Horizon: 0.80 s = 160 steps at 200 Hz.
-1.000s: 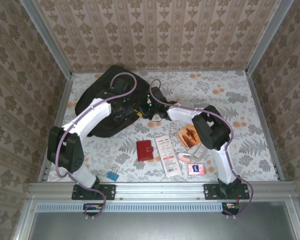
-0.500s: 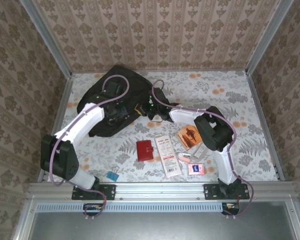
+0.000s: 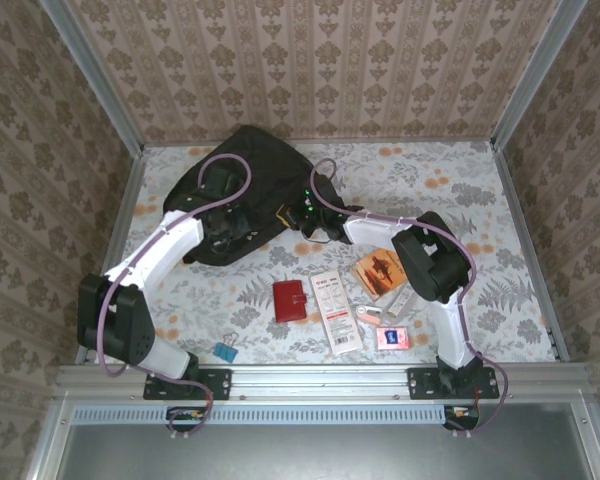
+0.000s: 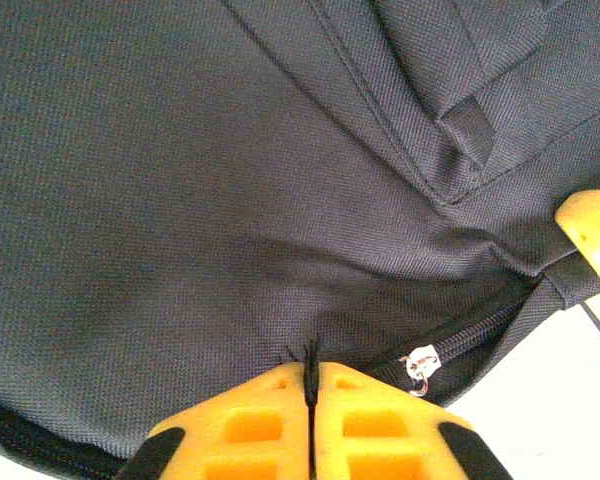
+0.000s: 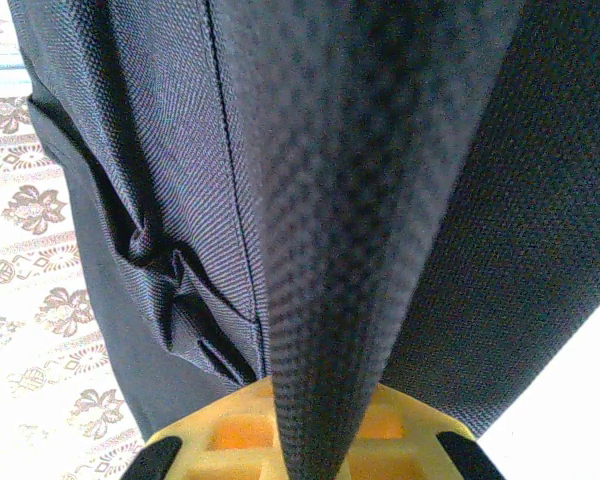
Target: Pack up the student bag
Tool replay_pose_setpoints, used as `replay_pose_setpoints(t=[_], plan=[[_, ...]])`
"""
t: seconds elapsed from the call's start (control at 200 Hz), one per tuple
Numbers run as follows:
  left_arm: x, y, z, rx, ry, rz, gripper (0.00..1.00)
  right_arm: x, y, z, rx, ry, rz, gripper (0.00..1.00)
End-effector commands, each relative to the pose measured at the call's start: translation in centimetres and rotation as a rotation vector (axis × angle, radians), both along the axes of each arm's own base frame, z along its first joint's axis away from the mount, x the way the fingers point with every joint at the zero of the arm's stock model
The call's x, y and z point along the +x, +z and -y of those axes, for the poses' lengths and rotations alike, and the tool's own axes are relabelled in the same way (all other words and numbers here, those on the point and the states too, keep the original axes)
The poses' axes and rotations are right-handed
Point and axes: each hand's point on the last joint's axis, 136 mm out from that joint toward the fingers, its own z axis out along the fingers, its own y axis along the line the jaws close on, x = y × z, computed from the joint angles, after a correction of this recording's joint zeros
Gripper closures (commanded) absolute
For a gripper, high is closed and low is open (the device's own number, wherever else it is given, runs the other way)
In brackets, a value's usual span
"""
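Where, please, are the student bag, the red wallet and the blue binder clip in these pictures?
student bag (image 3: 252,160): top external view, far fabric panel.
red wallet (image 3: 290,300): top external view, middle of cover.
blue binder clip (image 3: 224,352): top external view, blue body.

On the floral bench (image 3: 450,190), a red wallet (image 3: 289,300) has a white packet (image 3: 336,312) at its 3 o'clock, an orange booklet (image 3: 377,273) at 2, a pink card (image 3: 392,337) at 4 and a blue clip (image 3: 224,352) at 8.

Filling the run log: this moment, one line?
left gripper: shut, holding nothing | right gripper: shut on student bag | red wallet: unpacked
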Motion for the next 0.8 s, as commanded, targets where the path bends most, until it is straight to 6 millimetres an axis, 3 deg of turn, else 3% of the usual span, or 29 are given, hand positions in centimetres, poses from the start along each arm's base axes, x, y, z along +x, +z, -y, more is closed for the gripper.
replay_pose_setpoints(t=[0.0,0.155,0.205,0.355,0.51,0.795], plan=[[-0.3,0.8,-1.5,0.012,0.045,0.007,0.84,1.0,0.3,1.9,-0.021,-0.064,0.011,1.0],[-0.7,0.8,-3.2,0.035,0.091,-0.006,0.83,0.9,0.3,1.8,-0.018,-0.054,0.01,1.0],[-0.7,0.7,-3.3,0.024,0.09,-0.005,0.77,0.8,0.3,1.7,-0.014,-0.049,0.009,1.0],[-0.4,0.7,-1.5,-0.044,0.038,-0.022,0.63,0.8,0.6,1.3,-0.003,-0.034,0.012,1.0],[-0.5,0.2,0.3,-0.084,0.017,-0.057,0.6,0.7,0.8,1.0,0.005,-0.026,0.015,1.0],[-0.6,-2.8,0.1,-0.113,0.074,-0.13,0.61,0.4,0.6,0.6,0.016,-0.02,0.01,1.0]])
